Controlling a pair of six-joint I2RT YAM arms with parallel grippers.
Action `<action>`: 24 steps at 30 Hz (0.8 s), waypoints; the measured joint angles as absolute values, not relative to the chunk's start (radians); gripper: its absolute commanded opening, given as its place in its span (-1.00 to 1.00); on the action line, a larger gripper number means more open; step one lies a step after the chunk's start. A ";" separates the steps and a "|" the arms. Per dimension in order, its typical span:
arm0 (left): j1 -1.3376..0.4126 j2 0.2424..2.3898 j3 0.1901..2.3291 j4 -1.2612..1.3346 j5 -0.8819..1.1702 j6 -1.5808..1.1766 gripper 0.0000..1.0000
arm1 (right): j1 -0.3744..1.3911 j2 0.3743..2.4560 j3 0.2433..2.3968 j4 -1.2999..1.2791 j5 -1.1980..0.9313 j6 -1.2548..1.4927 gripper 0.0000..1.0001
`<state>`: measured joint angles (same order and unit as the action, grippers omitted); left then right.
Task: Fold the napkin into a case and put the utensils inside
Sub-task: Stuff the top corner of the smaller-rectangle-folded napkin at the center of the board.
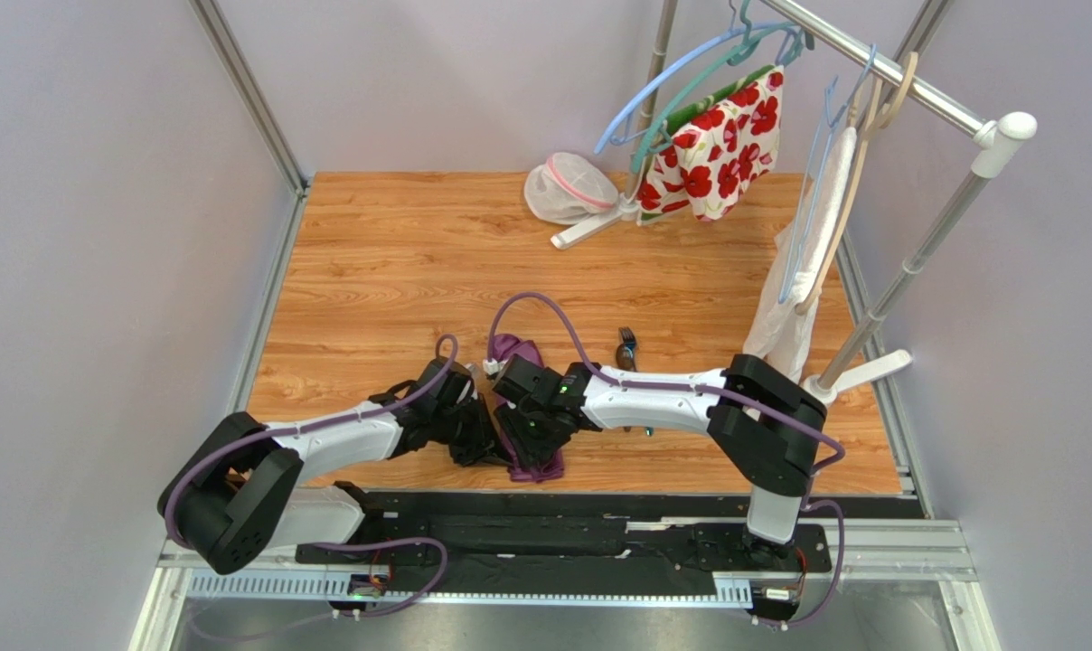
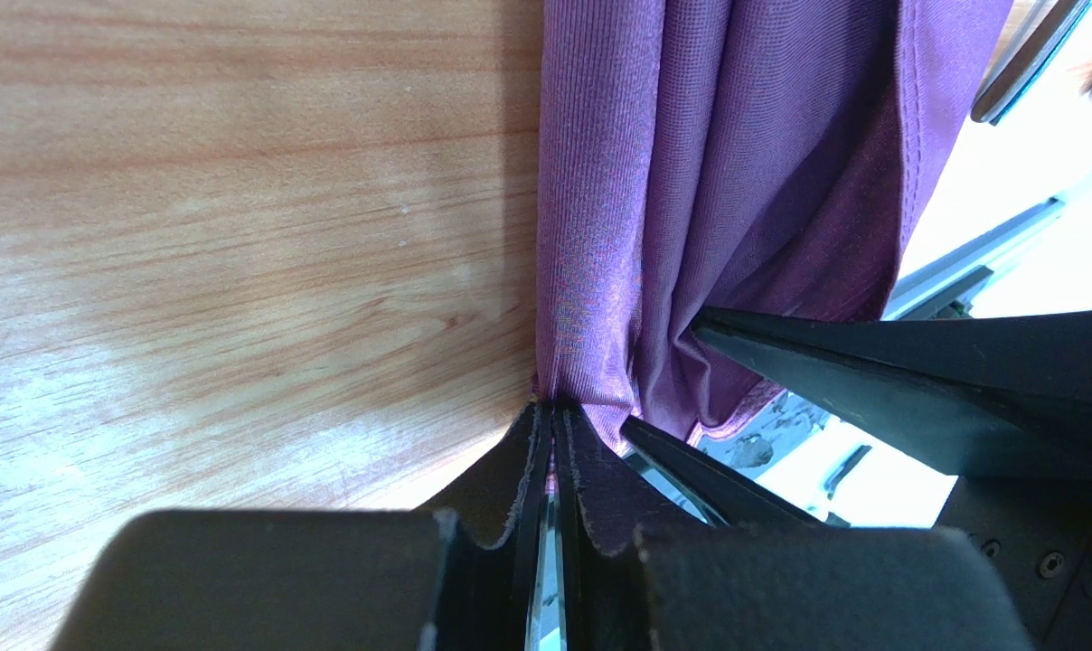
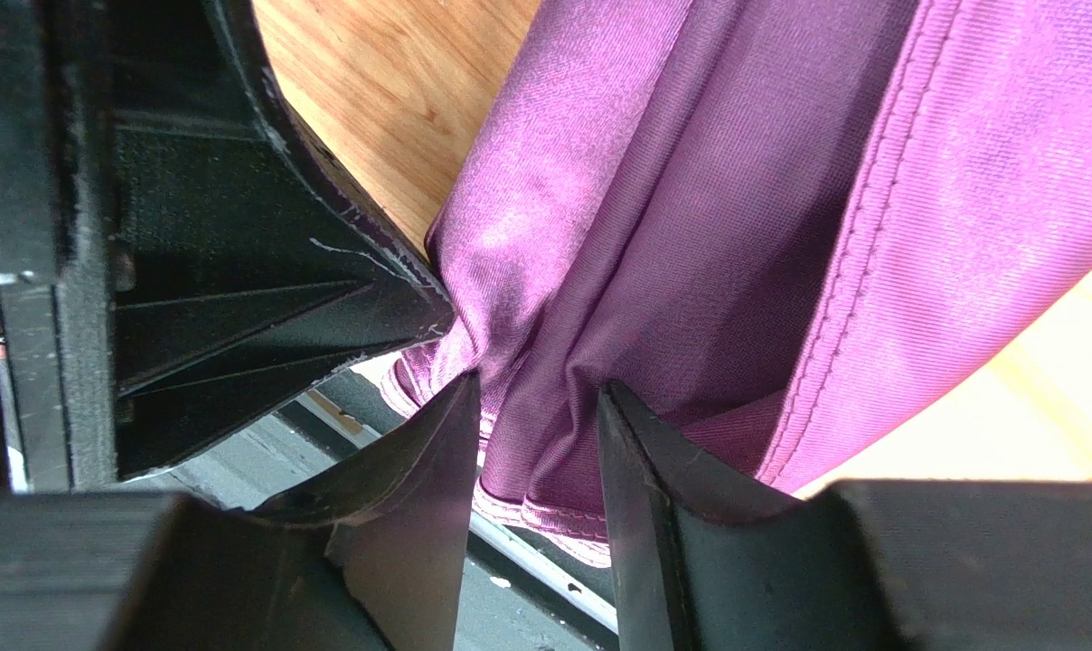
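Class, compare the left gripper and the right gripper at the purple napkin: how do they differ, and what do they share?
The left gripper is shut, pinching an edge of the napkin; the right gripper stands open, with cloth bunched between its parted jaws. The left gripper comes at the napkin from the left, the right gripper from the right. Both are black, and both meet at the same napkin, close together.

One high overview, two wrist close-ups.
The top camera looks down over the whole table (image 1: 375,244) from its near edge; both wrist cameras sit tight against the same napkin (image 1: 538,468) (image 2: 674,204) (image 3: 728,231).
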<state>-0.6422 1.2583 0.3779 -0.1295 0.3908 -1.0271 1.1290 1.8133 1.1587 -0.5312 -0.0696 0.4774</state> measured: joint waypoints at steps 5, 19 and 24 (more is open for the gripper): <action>-0.643 1.257 0.377 -0.130 0.390 -1.028 -0.80 | 1.129 1.813 1.158 -0.533 -0.059 0.476 -0.43; -0.651 1.237 0.371 -0.135 0.381 -1.035 -0.80 | 1.135 1.820 1.157 -0.533 -0.017 0.474 -1.00; -0.653 1.205 0.367 -0.161 0.376 -1.034 -0.83 | 1.135 1.816 1.158 -0.539 0.003 0.473 -1.00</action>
